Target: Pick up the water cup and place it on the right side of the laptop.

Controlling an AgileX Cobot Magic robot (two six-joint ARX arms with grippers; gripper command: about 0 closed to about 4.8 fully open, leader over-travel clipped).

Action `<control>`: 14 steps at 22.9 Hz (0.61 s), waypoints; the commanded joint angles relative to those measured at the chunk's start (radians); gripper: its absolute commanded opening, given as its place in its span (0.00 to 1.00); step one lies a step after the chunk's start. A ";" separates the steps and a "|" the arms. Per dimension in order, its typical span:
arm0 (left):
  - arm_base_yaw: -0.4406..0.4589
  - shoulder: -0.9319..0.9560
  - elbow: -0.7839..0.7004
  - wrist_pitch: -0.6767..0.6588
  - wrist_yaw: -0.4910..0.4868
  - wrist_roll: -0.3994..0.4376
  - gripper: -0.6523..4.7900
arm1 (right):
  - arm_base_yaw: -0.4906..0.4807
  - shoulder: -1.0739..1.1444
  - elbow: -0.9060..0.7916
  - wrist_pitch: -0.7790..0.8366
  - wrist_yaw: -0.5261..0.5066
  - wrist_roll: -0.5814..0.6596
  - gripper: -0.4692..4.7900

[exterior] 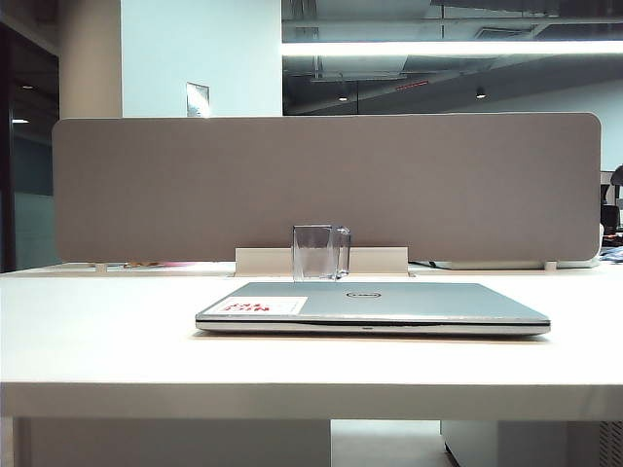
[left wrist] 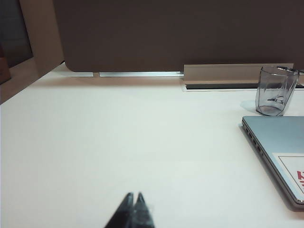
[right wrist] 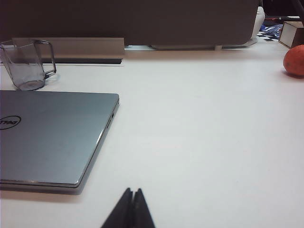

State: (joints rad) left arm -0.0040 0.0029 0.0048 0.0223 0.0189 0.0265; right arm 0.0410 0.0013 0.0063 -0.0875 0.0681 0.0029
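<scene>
Nothing is done yet — the cup stands behind the closed laptop, untouched, while the left gripper and right gripper hang back, both pinched closed and empty.
</scene>
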 commanded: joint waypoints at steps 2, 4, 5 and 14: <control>-0.001 0.001 0.003 0.009 0.004 0.000 0.11 | 0.002 -0.002 -0.006 0.013 0.002 -0.003 0.07; -0.001 0.001 0.003 0.009 0.004 0.000 0.11 | 0.002 -0.002 -0.006 0.013 0.001 -0.003 0.07; -0.001 0.001 0.003 0.009 0.004 0.000 0.11 | 0.002 -0.002 -0.006 0.013 0.001 -0.003 0.07; -0.001 0.001 0.003 0.010 0.004 0.000 0.11 | 0.002 -0.002 -0.006 0.024 -0.004 0.003 0.07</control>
State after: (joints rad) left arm -0.0040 0.0036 0.0048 0.0223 0.0189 0.0265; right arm 0.0410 0.0013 0.0063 -0.0784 0.0681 0.0029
